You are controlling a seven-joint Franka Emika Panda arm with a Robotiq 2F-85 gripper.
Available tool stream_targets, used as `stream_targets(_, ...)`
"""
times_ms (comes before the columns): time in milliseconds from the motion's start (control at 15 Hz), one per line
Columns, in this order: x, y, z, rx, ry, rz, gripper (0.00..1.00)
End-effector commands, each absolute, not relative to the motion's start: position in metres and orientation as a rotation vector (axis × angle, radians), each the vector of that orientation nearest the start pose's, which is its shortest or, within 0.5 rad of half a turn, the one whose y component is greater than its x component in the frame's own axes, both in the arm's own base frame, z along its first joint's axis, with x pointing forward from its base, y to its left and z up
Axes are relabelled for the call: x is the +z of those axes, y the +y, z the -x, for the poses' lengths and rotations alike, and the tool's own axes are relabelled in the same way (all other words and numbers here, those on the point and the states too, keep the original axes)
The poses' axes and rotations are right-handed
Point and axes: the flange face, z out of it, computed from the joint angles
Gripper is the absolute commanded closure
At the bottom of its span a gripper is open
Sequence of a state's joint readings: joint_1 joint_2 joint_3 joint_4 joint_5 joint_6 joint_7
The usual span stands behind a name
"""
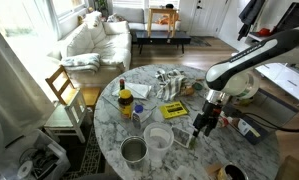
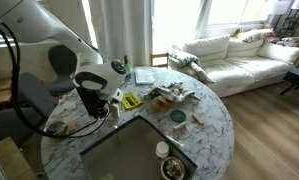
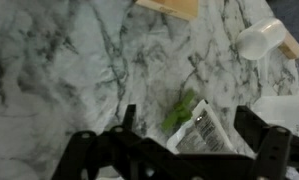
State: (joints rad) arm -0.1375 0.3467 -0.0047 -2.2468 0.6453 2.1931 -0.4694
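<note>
My gripper (image 1: 204, 126) hangs low over a round marble table (image 1: 109, 128), away from its edge; it also shows in the other exterior view (image 2: 94, 106). In the wrist view the gripper (image 3: 189, 120) is open and empty, its two black fingers wide apart. Between them on the marble lie a small green item (image 3: 179, 110) and a white printed packet (image 3: 205, 136). The fingers are apart from both. A small white cup (image 3: 261, 38) stands further off.
On the table are a yellow bottle (image 1: 126, 100), a white cup (image 1: 157, 138), a metal pot (image 1: 135, 150), a yellow flat item (image 1: 174, 110) and loose packets (image 1: 169, 82). A wooden chair (image 1: 64, 88) and a white sofa (image 1: 94, 40) stand beyond.
</note>
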Motion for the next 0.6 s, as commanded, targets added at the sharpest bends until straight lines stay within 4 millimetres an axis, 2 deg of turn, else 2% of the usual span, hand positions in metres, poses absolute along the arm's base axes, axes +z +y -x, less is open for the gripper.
stream_targets(0,0.178,-0.045,-0.505,0.222,0.222,2.617,0.0)
stream_targets(267,0.169,-0.035,-0.507,0.182,0.239,2.613,0.0)
stream_targets(333,0.168,-0.033,-0.507,0.177,0.245,2.614,0.03)
stream_targets(400,0.167,-0.032,-0.507,0.177,0.249,2.61,0.14)
stream_targets(533,0.163,-0.031,-0.506,0.186,0.261,2.6,0.31)
